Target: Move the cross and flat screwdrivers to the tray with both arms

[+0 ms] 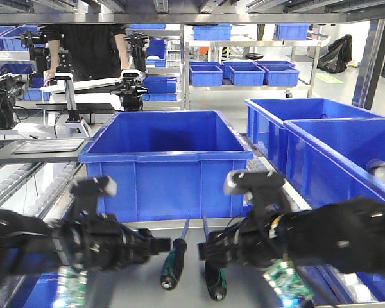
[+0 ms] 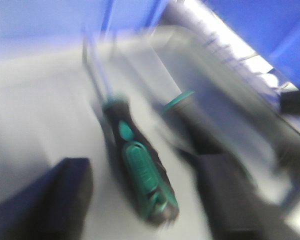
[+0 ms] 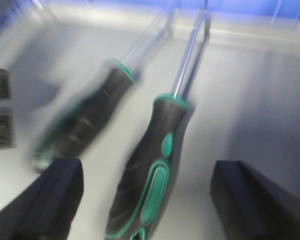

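Note:
Two screwdrivers with black and green handles lie side by side on the grey tray, shafts pointing away toward its low far rim. My left gripper is open just left of the left screwdriver. In the left wrist view that handle lies between the fingers, untouched, with the other screwdriver beside it. My right gripper is open over the right screwdriver. Its handle lies loose between the fingers, with the left screwdriver beside it. Both wrist views are blurred.
A deep blue bin stands right behind the tray's far rim. More blue bins line the right side. At the left there is a dark shelf holding a flat grey tray. A person and other arms are in the background.

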